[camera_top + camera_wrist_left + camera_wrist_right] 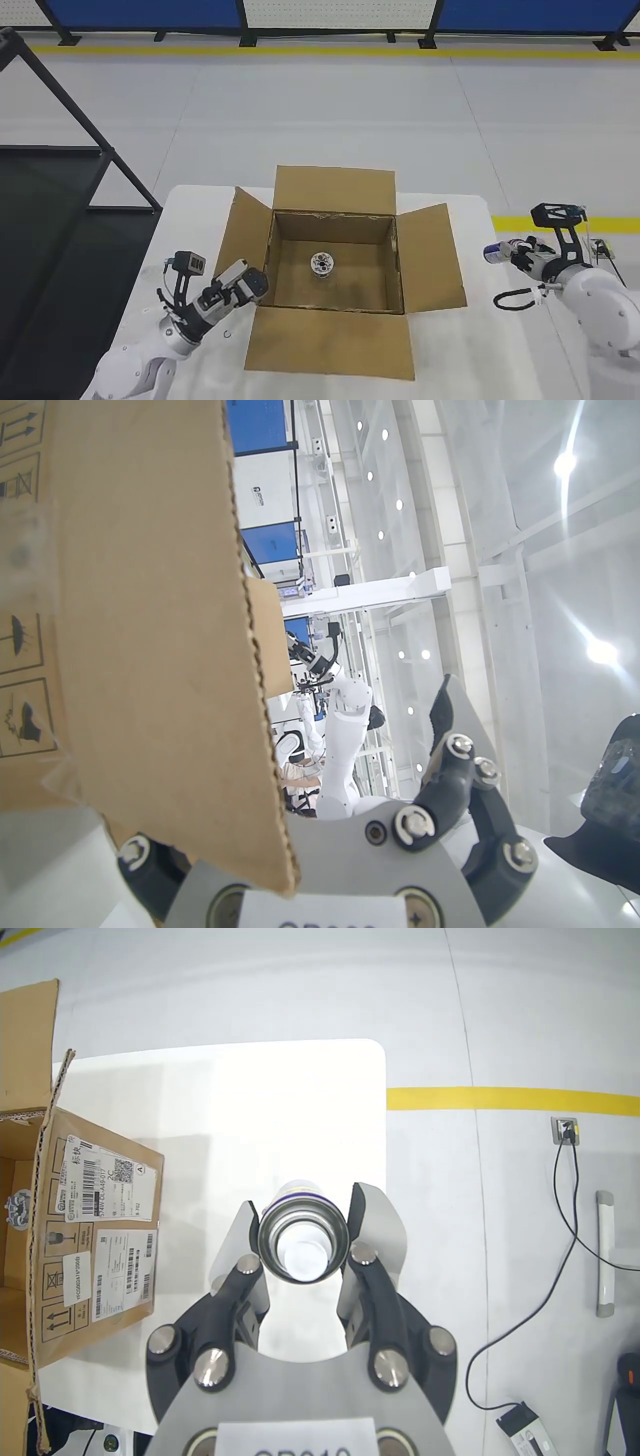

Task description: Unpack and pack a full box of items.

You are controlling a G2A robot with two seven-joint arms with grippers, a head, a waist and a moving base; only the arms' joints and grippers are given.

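above the table [250,1103], right hand [303,1214] clamps a can [302,1250].

In the left wrist view a box flap [150,625] hides 1 side of the left gripper [256,283], the item [322,263] on the box [25,1043] floor is too small to identify, and in the right wrist view the can [302,1240] is seen end-on, its body hidden.

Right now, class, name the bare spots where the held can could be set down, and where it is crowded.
Free: the white table strip between the cardboard box's right flap and the table's right edge; also the box floor around the small item. Crowded: by the left flap, at the left pincer.
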